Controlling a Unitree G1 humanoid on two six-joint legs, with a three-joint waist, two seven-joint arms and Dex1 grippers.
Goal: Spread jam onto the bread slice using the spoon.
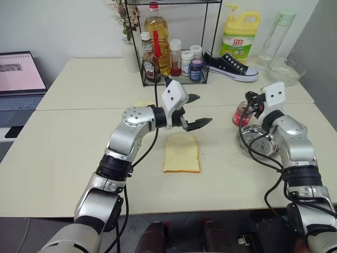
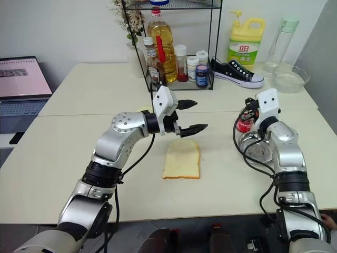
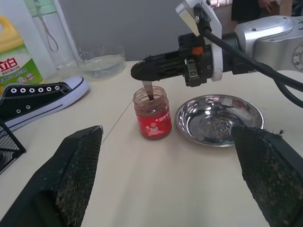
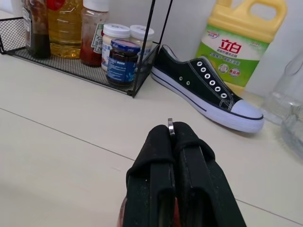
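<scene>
The bread slice lies flat on the table in front of me, plain and pale. My left gripper hovers well above its far edge, open and empty, pointing to the right. The jam is in a small clear jar with a red label, standing beside a round steel plate. My right gripper is shut on the spoon above the jar. The spoon hangs straight down with its lower end inside the jar's mouth, so its bowl is hidden. The handle's tip pokes out between the shut fingers.
A black wire rack of bottles and jars stands at the back. To its right are a black sneaker, a yellow detergent bottle and a glass bowl. A laptop sits at the far left.
</scene>
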